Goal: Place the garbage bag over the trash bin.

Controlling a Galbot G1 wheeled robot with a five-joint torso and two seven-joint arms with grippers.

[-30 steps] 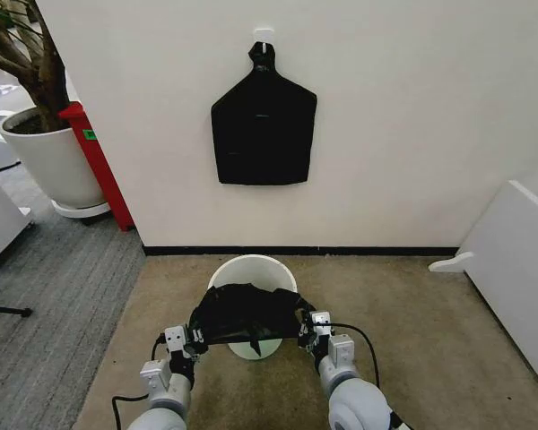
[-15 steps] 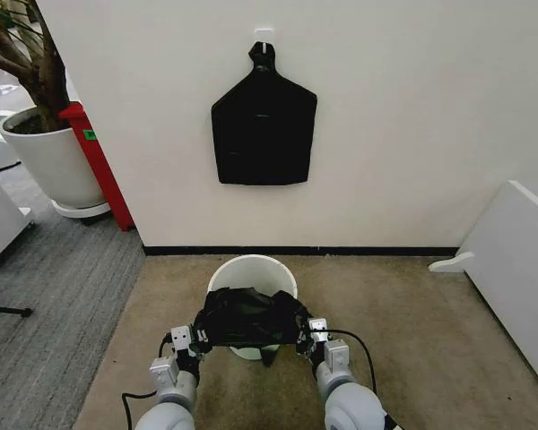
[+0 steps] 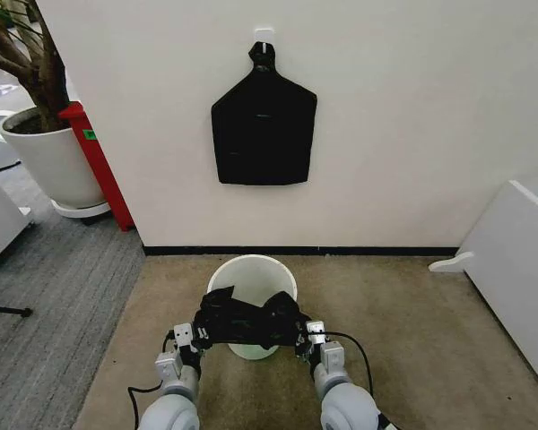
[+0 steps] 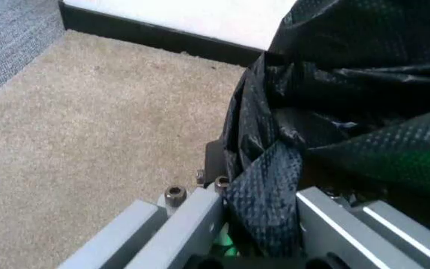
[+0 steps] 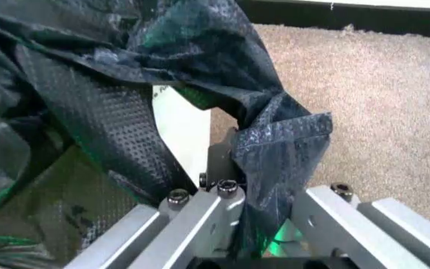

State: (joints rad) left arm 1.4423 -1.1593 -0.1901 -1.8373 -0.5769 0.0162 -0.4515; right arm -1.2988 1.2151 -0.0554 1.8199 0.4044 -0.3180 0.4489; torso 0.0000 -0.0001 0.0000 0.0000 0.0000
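The garbage bag (image 3: 248,322) is a crinkled black sheet stretched between my two grippers, hanging over the near half of the trash bin (image 3: 251,271), a small round white bucket on the carpet by the wall. My left gripper (image 3: 200,335) is shut on the bag's left edge and my right gripper (image 3: 302,336) is shut on its right edge. In the left wrist view the bag (image 4: 327,112) is pinched in my left gripper (image 4: 263,224). In the right wrist view the bag (image 5: 110,112) runs between the right gripper (image 5: 263,207) fingers, with the bin's white wall (image 5: 181,126) behind it.
A flat black bundle (image 3: 263,130) hangs from a hook on the wall above the bin. A large white plant pot (image 3: 49,161) and a red stand (image 3: 97,161) are at the left. A white panel (image 3: 511,269) leans at the right. Beige carpet surrounds the bin.
Both grippers have moved down, and the bag has bunched up and now hangs over the bin's near rim.
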